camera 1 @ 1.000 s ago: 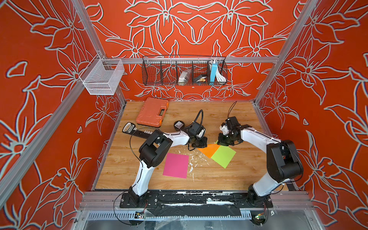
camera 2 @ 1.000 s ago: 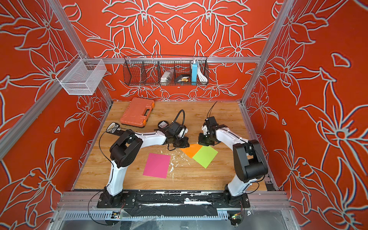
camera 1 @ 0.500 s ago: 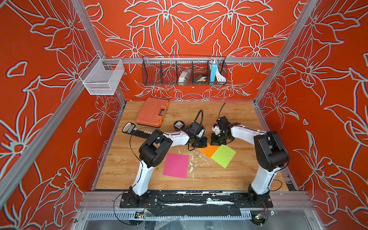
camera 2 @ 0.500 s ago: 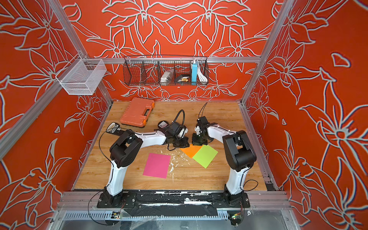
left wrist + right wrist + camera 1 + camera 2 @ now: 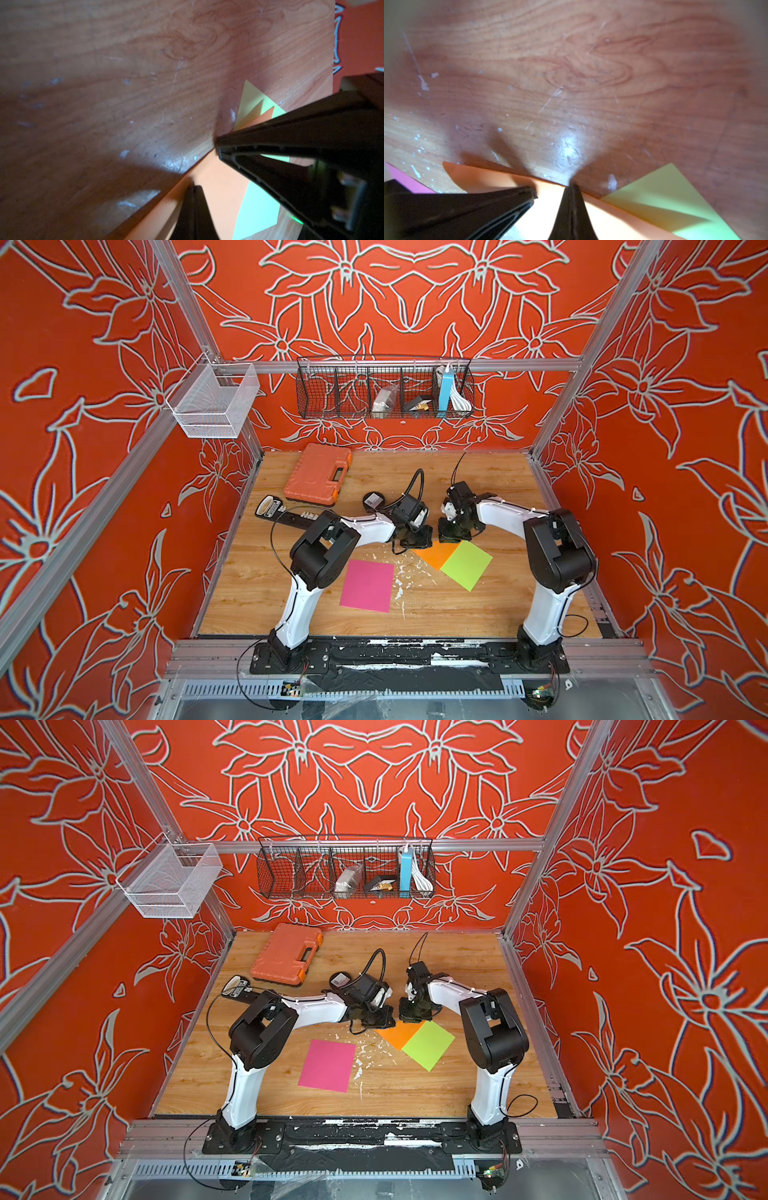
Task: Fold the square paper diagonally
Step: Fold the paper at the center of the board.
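Observation:
An orange paper, showing as a triangle, lies mid-table with one side over a lime-green square paper. My left gripper is shut, and its tip rests on the orange paper at its far edge. My right gripper is shut too. Its tip presses the same edge of the orange paper close beside the left one. Nothing is held between either pair of jaws. A pink paper lies flat nearer the front.
An orange tool case sits at the back left, with a black device and a round black object near it. White scraps litter the wood between the papers. A black wire basket and a white mesh basket hang on the walls.
My right gripper has slid left along the orange paper's far edge and now stands close to the left gripper. The right arm's elbow swung inward. The left arm has not moved.

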`<state>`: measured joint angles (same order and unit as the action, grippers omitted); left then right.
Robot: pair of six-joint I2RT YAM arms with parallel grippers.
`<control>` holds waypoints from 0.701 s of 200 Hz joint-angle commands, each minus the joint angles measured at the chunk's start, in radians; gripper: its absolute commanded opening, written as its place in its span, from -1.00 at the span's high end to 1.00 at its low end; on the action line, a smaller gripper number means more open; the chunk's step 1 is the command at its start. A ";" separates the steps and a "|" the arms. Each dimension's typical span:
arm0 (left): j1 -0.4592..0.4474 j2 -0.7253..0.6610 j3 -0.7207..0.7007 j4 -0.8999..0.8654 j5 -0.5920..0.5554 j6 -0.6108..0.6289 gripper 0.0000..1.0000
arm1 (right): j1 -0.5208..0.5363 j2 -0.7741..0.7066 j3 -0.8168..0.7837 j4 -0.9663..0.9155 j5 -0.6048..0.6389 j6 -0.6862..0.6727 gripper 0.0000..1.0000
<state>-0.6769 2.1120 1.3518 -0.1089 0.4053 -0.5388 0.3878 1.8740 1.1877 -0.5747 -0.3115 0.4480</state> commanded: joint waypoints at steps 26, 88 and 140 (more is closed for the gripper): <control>0.010 0.030 -0.037 -0.098 -0.076 0.020 1.00 | -0.013 0.022 0.006 -0.083 0.113 -0.047 1.00; 0.009 0.031 -0.035 -0.103 -0.081 0.022 1.00 | -0.025 0.008 -0.008 -0.112 0.171 -0.072 1.00; 0.011 0.034 -0.033 -0.105 -0.083 0.024 1.00 | -0.045 -0.016 -0.021 -0.120 0.209 -0.084 1.00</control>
<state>-0.6769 2.1120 1.3518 -0.1089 0.4042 -0.5354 0.3649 1.8668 1.1957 -0.6235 -0.2184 0.3847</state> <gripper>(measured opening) 0.047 0.042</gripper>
